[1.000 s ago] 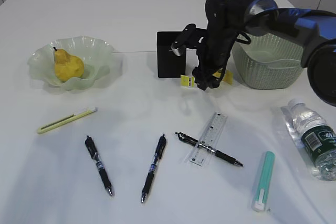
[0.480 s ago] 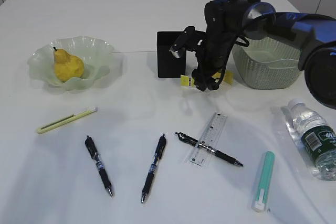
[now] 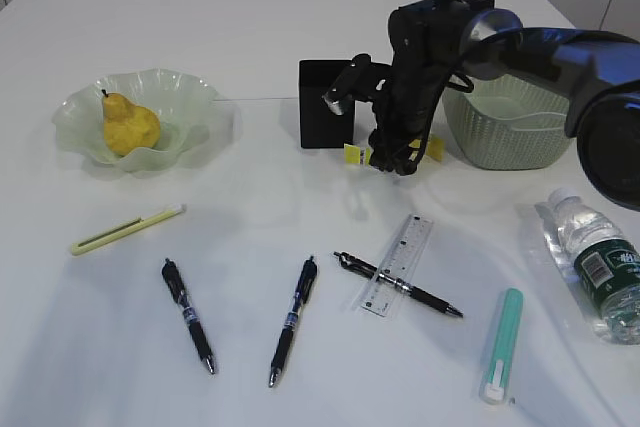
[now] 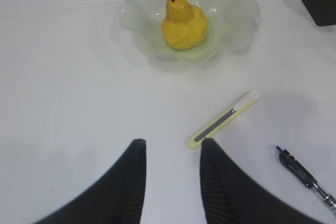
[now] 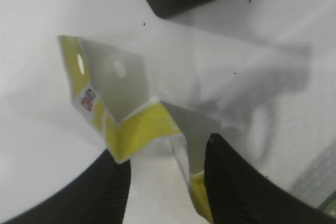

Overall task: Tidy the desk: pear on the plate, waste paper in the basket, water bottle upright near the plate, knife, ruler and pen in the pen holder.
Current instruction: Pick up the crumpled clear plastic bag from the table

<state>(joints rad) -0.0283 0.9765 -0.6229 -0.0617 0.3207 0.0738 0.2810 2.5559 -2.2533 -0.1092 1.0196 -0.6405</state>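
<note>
The right tool [image 5: 165,174], jaws partly open astride the crumpled paper [image 5: 131,114] on the table [image 3: 300,197] just beside the holder [image 3: 322,105], is not yet seen gripping it, so the thin strip could be pinched only at an edge and dropped short of the basket [image 3: 510,122].

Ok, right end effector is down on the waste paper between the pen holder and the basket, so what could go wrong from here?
The crumpled yellow and white waste paper sits between the right end effector fingers, but they reach only its lower edge, so it may slip on lifting. The matte black square pen holder and the sage-green woven-look plastic basket stand close on either side, so a sideways swing could bump either.
</note>
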